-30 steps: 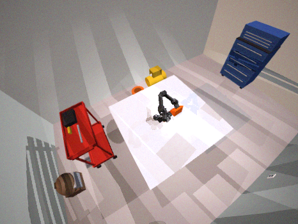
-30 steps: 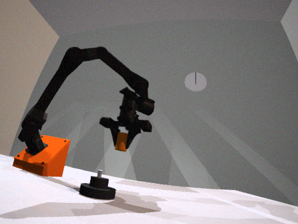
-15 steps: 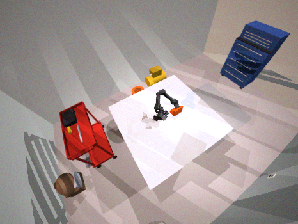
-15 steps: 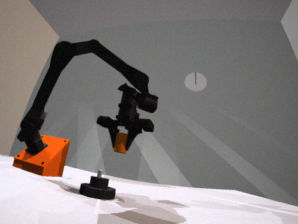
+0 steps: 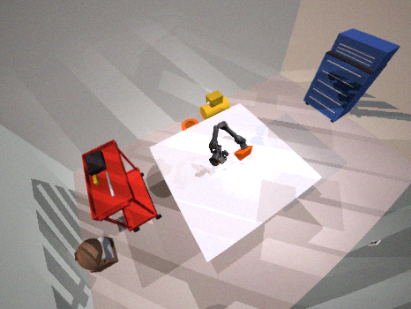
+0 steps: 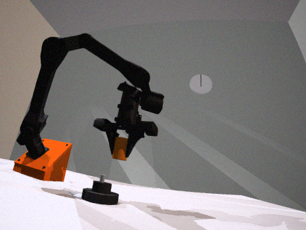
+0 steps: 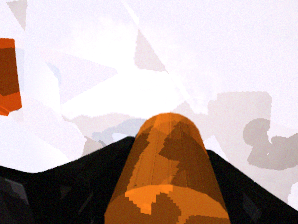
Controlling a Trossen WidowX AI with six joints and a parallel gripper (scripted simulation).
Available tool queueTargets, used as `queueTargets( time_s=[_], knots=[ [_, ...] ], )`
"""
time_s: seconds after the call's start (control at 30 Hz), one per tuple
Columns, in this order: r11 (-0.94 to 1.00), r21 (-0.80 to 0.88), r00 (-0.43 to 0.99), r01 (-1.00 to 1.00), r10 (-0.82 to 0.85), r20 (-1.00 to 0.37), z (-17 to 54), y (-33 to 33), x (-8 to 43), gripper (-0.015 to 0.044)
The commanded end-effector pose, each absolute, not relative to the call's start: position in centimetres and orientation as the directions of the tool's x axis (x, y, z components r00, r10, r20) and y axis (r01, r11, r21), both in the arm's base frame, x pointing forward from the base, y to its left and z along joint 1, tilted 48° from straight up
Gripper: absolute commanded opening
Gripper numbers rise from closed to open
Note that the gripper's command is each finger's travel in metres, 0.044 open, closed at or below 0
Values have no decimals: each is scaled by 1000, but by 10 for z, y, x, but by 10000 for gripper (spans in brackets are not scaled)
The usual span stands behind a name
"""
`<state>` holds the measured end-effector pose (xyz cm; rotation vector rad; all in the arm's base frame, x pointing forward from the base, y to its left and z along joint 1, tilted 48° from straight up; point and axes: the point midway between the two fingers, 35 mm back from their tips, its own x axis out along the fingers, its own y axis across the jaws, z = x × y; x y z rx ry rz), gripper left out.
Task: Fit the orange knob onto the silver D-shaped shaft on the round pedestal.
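The orange knob [image 6: 120, 148] [image 7: 169, 165] is above the round pedestal [image 6: 100, 196], apart from its shaft [image 6: 102, 178], and our gripper [image 6: 120, 156] [image 7: 168, 149] grips its sides. We judge alignment is in hand: next we should centre it over the pedestal and match flats before lowering. Beyond the pedestal, a red cart [image 5: 113, 212] carries a black box [image 5: 94, 162].

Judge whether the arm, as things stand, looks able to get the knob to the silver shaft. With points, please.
Probably yes: the gripper [image 6: 120, 154] holds the orange knob [image 6: 120, 148] [image 7: 170, 165] above the level of the bare silver shaft [image 6: 102, 178], with nothing visible between them. Flat-side alignment cannot be told.
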<state>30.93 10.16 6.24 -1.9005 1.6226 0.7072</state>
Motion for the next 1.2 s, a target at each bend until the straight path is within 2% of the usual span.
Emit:
queueTargets(
  time_s=[0.0, 0.63, 1.17],
  knots=[
    [-140, -71, 150, -988, -706, -692, 71, 91, 312, 0],
    [-135, -72, 148, -988, -722, -676, 99, 39, 316, 0],
    [-134, -74, 148, -988, -723, -675, 83, 19, 320, 0]
  ],
)
